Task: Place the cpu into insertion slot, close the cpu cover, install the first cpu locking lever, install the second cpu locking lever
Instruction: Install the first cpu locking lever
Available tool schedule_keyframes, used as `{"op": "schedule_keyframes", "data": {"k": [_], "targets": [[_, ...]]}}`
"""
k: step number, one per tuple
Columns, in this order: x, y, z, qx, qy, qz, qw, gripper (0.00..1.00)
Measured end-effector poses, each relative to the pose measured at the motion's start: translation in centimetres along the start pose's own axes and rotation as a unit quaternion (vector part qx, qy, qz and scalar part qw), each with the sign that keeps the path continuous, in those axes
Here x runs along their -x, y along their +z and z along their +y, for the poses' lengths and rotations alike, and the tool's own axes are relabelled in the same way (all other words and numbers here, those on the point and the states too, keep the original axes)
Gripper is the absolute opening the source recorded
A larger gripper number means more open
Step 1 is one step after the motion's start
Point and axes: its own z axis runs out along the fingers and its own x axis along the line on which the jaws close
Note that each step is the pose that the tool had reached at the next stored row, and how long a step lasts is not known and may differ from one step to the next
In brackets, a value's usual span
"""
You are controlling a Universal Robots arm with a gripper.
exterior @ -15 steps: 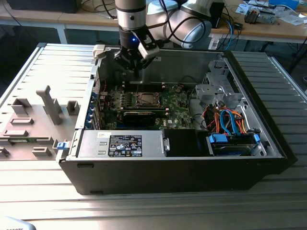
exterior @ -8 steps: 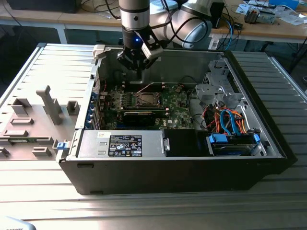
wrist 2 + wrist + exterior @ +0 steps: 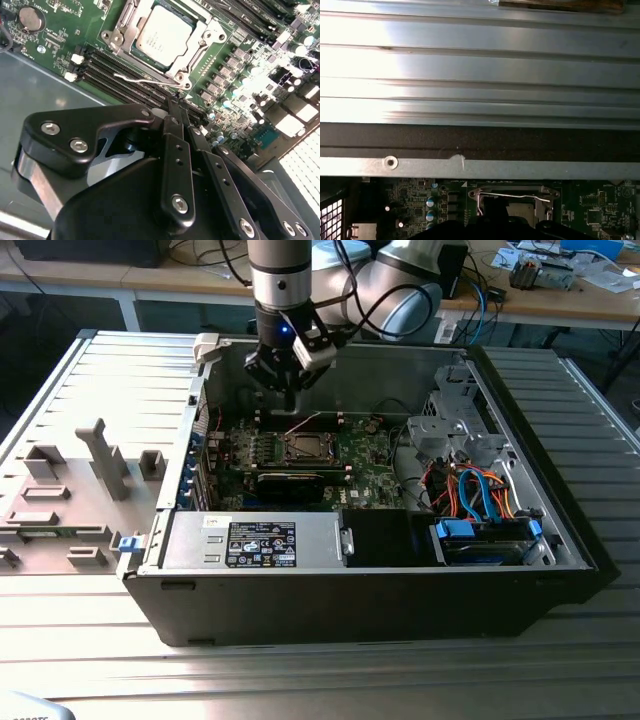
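Here the cpu (image 3: 162, 36) already sits in the insertion slot (image 3: 197, 57), its pale metal top showing inside the shiny rim on the green board (image 3: 60, 30). The cpu cover (image 3: 122, 30) appears to lie down around the chip, framing it; whether it is fully latched cannot be told. A thin wire locking lever (image 3: 135, 78) lies just beside the slot, along the edge that faces the claw (image 3: 179, 111).

The claw hangs just behind the slot in the exterior view, inside the open computer case (image 3: 330, 590), near the case's far wall. Its two dark fingers (image 3: 172, 150) are drawn nearly together at the tips and hold nothing. The tips point at the lever end, which suggests that the arm is positioned to work the lever and not the chip.

Long black memory slots (image 3: 115, 75) run between the claw and the socket. A row of small components (image 3: 235, 65) crowds the other side of the socket. A power supply (image 3: 250, 540) and a bundle of blue and orange cables (image 3: 480, 490) occupy the case's near edge, well apart from the socket. The case rests on a ribbed metal bench (image 3: 590, 400).
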Motion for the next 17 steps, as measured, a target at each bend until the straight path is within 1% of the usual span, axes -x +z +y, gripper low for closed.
{"op": "schedule_keyframes", "data": {"k": [2, 3, 4, 6, 7, 8, 9, 10, 11, 12, 13, 14, 17], "targets": [[-0.01, 0.23, 0.0, -0.0001, 0.001, 0.0, 1.0, 0.11], [-0.03, 0.51, 0.0, -0.0001, 0.002, 0.0, 1.0, 0.11], [-0.04, 0.63, -0.01, -0.0003, 0.004, 0.0001, 0.99999, 0.11], [-0.05, 0.67, 0.0, 0.0006, 0.004, 0.0003, 0.99999, 0.11], [-0.03, 0.71, 0.0, 0.0008, 0.004, 0.0059, 0.99997, 0.11], [-0.01, 0.74, -0.01, 0.001, 0.005, 0.0204, 0.99978, 0.11], [-0.01, 0.76, -0.01, 0.0011, 0.006, 0.0264, 0.99963, 0.11], [0.01, 0.76, 0.0, 0.0012, 0.006, 0.0313, 0.99949, 0.11], [0.03, 0.76, -0.01, 0.0011, 0.006, 0.0314, 0.99949, 0.11], [0.05, 0.78, 0.0, 0.0003, 0.006, 0.0314, 0.99949, 0.11], [0.06, 0.82, 0.0, -0.0015, 0.006, 0.0315, 0.99948, 0.11], [0.06, 0.89, 0.0, -0.002, 0.006, 0.0318, 0.99947, 0.11], [0.12, 1.15, -0.01, -0.0021, 0.006, 0.0323, 0.99946, 0.11]]}}
